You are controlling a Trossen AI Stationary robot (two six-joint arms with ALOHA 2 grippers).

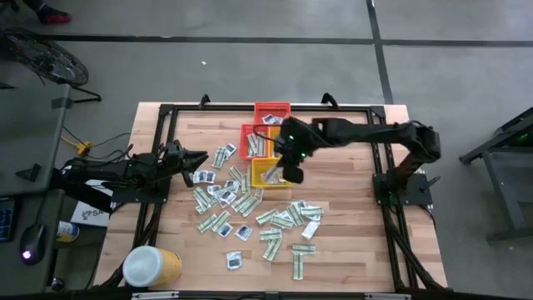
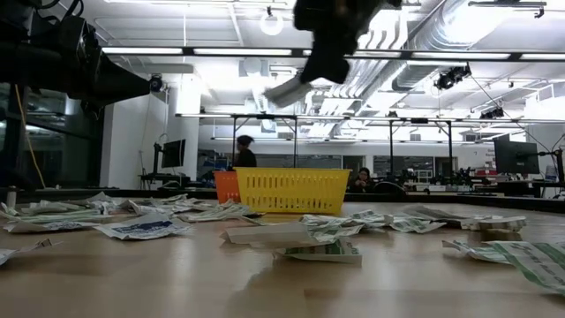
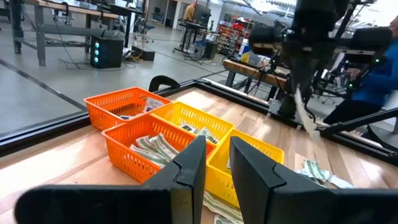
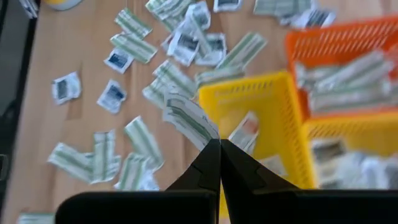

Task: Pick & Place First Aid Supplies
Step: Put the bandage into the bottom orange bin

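Many small flat packets (image 1: 250, 208), green-and-white strips and white squares with blue marks, lie strewn over the wooden table (image 1: 358, 250). My right gripper (image 4: 219, 146) hangs high above the near yellow basket (image 1: 271, 175), shut on one green-and-white strip packet (image 4: 186, 118). In the low view this packet (image 2: 287, 90) hangs well above the basket (image 2: 291, 190). My left gripper (image 3: 214, 162) waits level at the table's left, open, with nothing between its fingers. My right gripper pinches one end of the strip packet (image 4: 208, 135) between its two fingertips. The fingers slant down from the table's right. The rest of the packet juts out past the tips, tilted, lifted clear over the yellow basket's edge.
Behind the near yellow basket stand an orange basket (image 1: 252, 140), another yellow one (image 1: 268, 143) and a red one (image 1: 272, 112), with packets inside some. A yellow tub with a white lid (image 1: 150, 265) lies at the near left corner. Black rails (image 1: 166, 112) frame the table.
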